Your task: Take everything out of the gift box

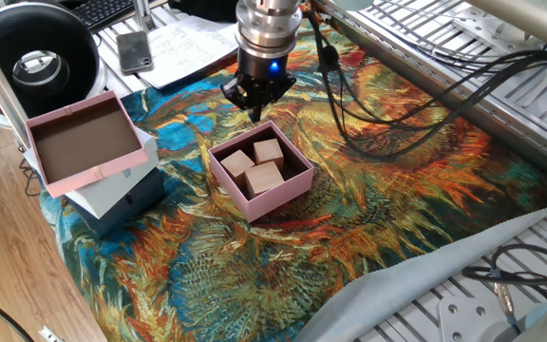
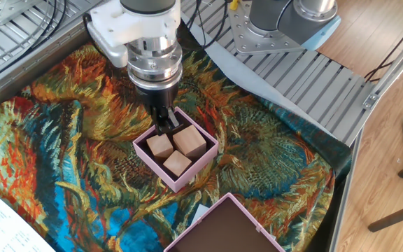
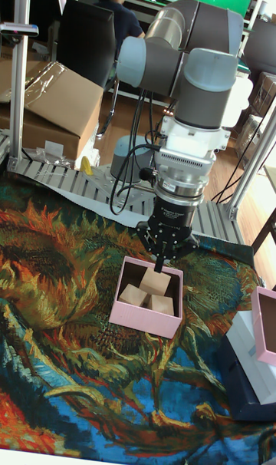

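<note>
we found the small square pale-pink cardboard gift box with its dark brown inside sitting near the middle of the sunflower-patterned cloth that covered the desk. three light-tan plain wooden cubes lay inside it, packed close together, none of them lifted out.

the arm's black two-finger gripper hung pointing straight down over the box's far edge, as the tall fixed view showed it, with the tips well above the rim and the nearest cube. its fingers looked drawn close together, with nothing between them, and the tips touched neither the cube nor the wall.

off toward the cloth's edge, a larger shallow pink tray with a brown inside rested on top of a white and navy box, well apart from the gift box. beyond the cloth's far corner lay a dark phone and printed sheets of paper, beside a round black device.
</note>
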Controlling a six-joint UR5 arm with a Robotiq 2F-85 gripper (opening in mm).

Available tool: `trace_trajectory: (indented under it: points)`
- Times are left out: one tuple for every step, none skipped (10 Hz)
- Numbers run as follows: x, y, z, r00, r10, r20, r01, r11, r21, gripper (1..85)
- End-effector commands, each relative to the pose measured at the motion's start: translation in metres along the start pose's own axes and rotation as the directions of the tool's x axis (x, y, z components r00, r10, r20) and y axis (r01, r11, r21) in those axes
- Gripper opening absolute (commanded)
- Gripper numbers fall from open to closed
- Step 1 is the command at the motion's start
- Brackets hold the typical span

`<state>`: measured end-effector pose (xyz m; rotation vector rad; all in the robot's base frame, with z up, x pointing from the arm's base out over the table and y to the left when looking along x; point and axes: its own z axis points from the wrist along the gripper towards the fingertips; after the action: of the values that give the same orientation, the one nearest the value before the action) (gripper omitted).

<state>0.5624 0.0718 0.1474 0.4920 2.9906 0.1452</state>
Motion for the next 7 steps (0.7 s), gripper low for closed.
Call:
trace_trajectory:
  points:
    - [-0.001,0.024,-0.002,0.993,0.116,-0.013,-0.116,0.992,-0.054,4.0]
    - [-0.003,0.021,-0.001,0.995,0.103,-0.006,-0.103,0.994,-0.040,3.0]
    - [-0.004,0.018,0.000,0.996,0.087,-0.004,-0.087,0.996,-0.028,3.0]
    - [-0.004,0.018,0.000,0.997,0.072,-0.001,-0.072,0.997,-0.026,3.0]
    - [-0.008,0.020,0.000,0.999,0.044,0.013,-0.044,0.998,-0.034,3.7]
    - [-0.003,0.017,0.000,0.999,0.034,-0.005,-0.034,0.999,-0.024,3.7]
    - [-0.009,0.008,0.000,0.999,-0.042,0.020,0.042,0.999,0.013,4.0]
